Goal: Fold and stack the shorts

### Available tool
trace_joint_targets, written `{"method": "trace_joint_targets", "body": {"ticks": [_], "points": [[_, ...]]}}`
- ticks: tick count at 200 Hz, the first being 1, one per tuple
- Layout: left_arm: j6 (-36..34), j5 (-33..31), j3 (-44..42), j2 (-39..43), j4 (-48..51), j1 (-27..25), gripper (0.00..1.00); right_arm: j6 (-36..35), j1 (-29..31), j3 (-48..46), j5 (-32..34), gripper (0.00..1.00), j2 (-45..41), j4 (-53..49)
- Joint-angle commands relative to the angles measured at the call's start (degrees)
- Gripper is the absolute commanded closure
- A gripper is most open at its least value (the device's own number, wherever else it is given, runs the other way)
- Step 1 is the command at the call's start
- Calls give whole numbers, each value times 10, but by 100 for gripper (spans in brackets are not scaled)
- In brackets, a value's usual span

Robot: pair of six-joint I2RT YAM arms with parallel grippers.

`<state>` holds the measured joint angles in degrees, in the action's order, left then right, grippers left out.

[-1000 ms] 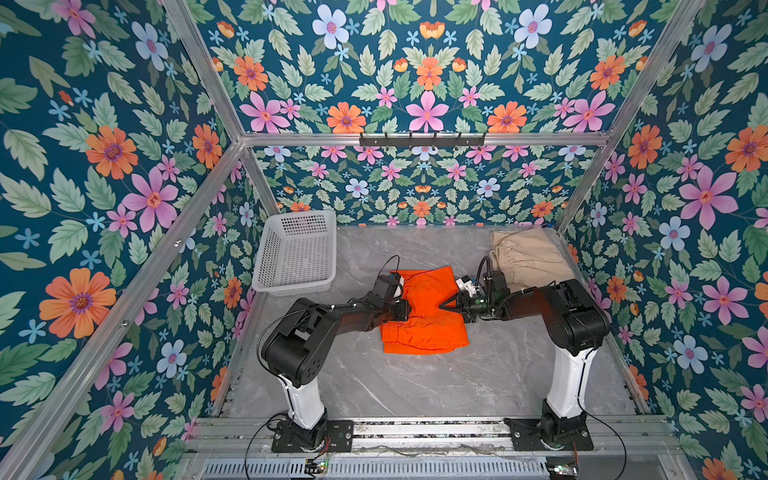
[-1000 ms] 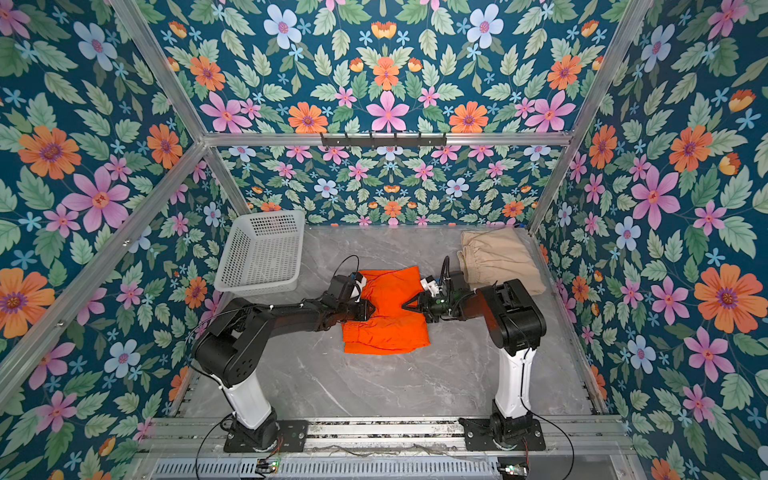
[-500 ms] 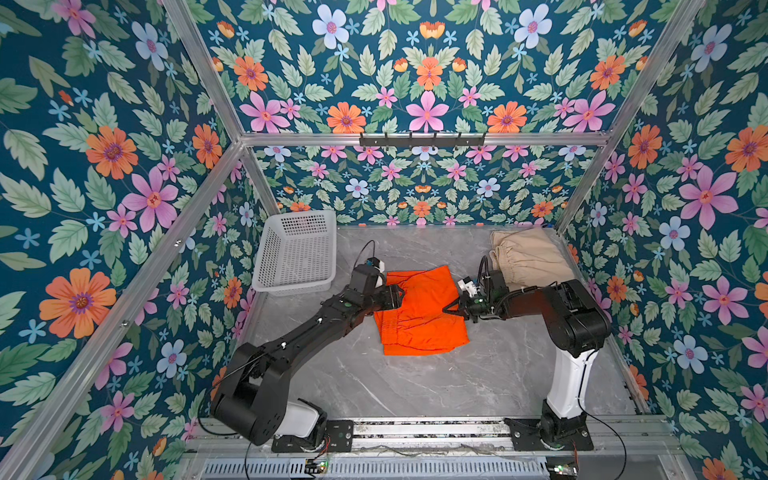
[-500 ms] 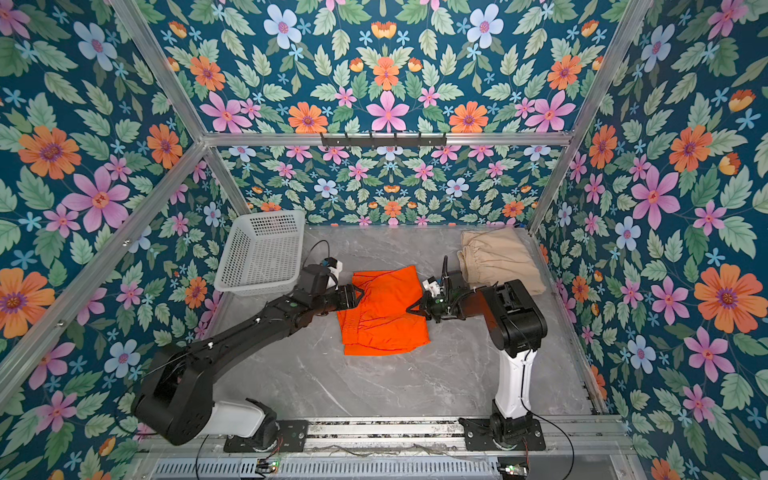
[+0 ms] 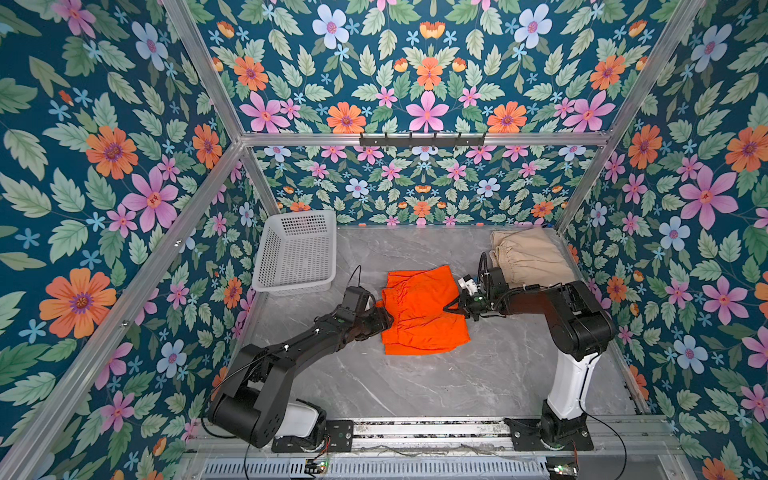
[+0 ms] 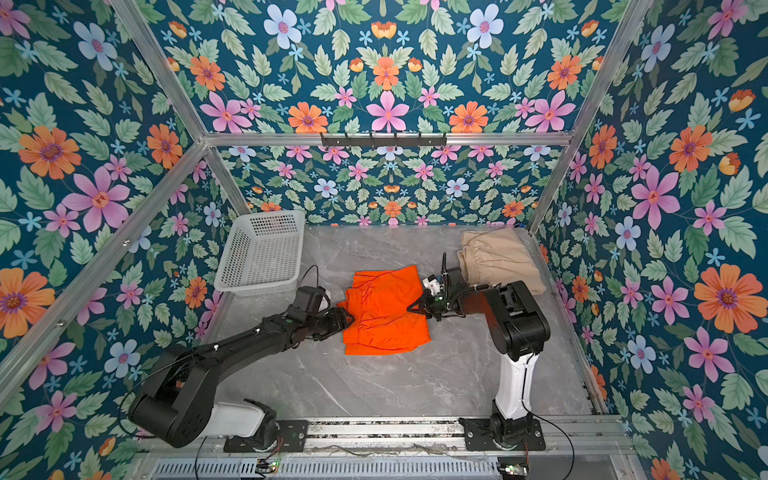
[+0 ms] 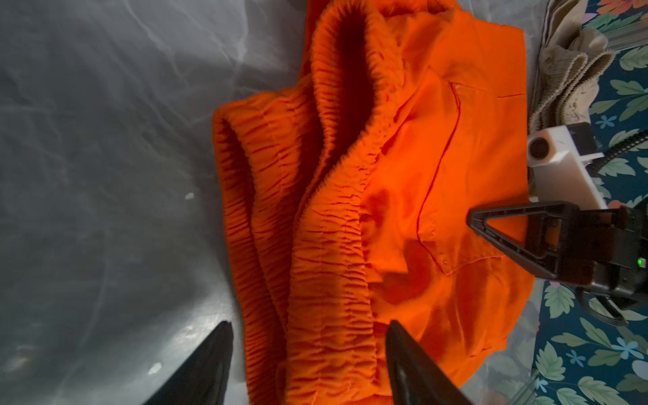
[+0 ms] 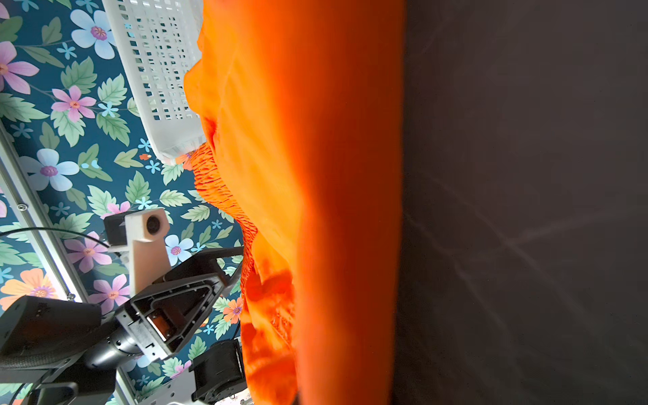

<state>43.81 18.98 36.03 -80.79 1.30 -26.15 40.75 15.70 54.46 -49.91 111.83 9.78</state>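
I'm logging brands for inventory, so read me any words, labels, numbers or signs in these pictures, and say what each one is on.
No text can be read.
The orange shorts, tan shorts and basket show no print or tag.
Any marking on the boards at the front rail is too small to read.

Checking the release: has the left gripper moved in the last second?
Yes. The left gripper has backed toward the front rail, away from the basket.
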Motion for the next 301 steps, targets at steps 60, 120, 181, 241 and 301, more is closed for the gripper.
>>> {"method": "trace_joint_targets", "body": {"ticks": [60, 120, 181, 241, 301], "points": [[3, 11, 16, -84, -55, -5, 41, -17, 6, 18, 14, 96, -7, -38], [-21, -17, 63, -139, -59, -31, 53, -152, 6, 131, 144, 100, -63, -310], [-25, -16, 188, -260, -103, -70, 53, -275, -13, 319, 281, 100, -41, -530], [-11, -3, 327, -385, -130, -100, 52, -340, -43, 478, 364, 100, 12, -615], [-2, 19, 469, -486, -146, -114, 52, -387, -72, 612, 374, 100, 59, -658]]}}
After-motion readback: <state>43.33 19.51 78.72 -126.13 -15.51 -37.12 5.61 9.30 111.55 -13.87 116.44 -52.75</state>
